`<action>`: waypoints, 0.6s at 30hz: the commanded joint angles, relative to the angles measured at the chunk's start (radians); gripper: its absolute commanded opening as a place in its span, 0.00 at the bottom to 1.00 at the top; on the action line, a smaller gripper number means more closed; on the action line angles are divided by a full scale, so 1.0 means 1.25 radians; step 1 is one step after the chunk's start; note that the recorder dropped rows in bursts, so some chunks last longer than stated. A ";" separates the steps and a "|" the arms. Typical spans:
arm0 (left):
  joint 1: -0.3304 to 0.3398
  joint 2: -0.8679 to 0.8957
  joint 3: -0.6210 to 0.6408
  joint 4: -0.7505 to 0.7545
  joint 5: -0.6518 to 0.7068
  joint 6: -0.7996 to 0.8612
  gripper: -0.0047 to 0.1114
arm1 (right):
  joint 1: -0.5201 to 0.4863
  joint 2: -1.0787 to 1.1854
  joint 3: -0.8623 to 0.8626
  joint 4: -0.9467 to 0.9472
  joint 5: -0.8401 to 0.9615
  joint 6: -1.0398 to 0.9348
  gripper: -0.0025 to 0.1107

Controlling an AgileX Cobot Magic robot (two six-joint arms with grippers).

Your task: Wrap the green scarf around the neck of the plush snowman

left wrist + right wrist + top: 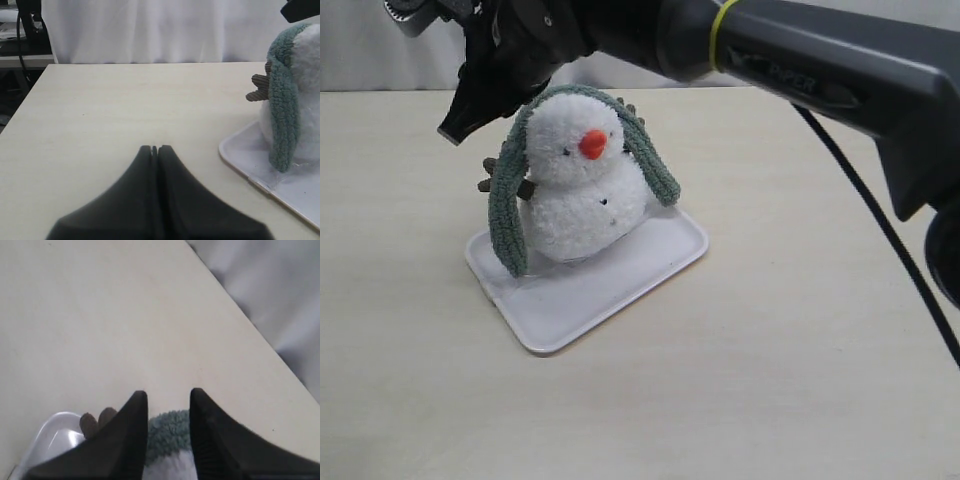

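— While the right gripper (168, 392) hovers, where is the green scarf (167, 432)?
— Beyond its parted jaws, draped over the head of the plush snowman (582, 205) beneath. Not grasped. The left gripper (154, 148) is clenched, empty.
— Any writing?
— "PiPER" on the right arm (800, 60).

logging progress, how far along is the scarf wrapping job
Done: the green scarf is draped over the head of the plush snowman, ends hanging down both sides. In hand: nothing; the right gripper hovers clear of the scarf. To do: bring it down to the neck and cross the ends. The left gripper sits shut, away.
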State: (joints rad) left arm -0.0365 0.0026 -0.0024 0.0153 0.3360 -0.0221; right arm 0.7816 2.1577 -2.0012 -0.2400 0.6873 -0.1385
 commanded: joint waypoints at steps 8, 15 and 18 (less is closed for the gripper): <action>0.001 -0.002 0.002 -0.001 -0.010 -0.005 0.04 | -0.011 0.049 0.000 -0.108 0.029 0.118 0.27; 0.001 -0.002 0.002 -0.001 -0.010 -0.005 0.04 | -0.010 0.054 0.000 -0.065 0.173 0.030 0.27; 0.001 -0.002 0.002 -0.001 -0.010 -0.005 0.04 | -0.010 0.054 0.000 -0.036 0.260 -0.025 0.27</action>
State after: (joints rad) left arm -0.0365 0.0026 -0.0024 0.0153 0.3360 -0.0221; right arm 0.7697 2.2248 -2.0012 -0.3113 0.9265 -0.1364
